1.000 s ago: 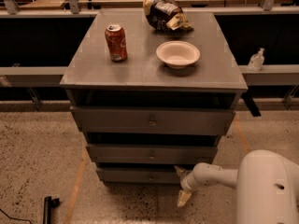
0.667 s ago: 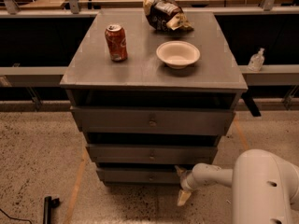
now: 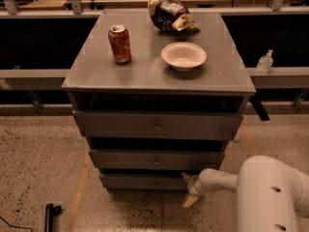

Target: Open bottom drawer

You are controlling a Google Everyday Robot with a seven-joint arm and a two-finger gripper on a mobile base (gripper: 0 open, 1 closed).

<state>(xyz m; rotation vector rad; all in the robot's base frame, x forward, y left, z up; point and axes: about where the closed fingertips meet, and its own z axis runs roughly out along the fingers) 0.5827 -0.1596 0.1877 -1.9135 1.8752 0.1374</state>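
The grey drawer cabinet (image 3: 154,76) has three drawer fronts stacked below its top. The bottom drawer (image 3: 130,181) is the thinnest front, low near the floor, with a small round knob (image 3: 155,183) at its centre. My gripper (image 3: 187,189) reaches in from the white arm (image 3: 270,192) at the lower right. Its pale fingers (image 3: 189,201) spread at the right end of the bottom drawer front, one fingertip up against it and one angled down toward the floor. It holds nothing. The knob lies to the left of the gripper.
On the cabinet top stand a red soda can (image 3: 119,43), a white bowl (image 3: 184,56) and a crumpled chip bag (image 3: 169,11). A small bottle (image 3: 264,62) sits on the ledge at right. A black object (image 3: 49,215) lies on the speckled floor at lower left.
The arm's white body has shifted slightly left in view. The gripper stays at the right end of the bottom drawer. The drawers have not moved.
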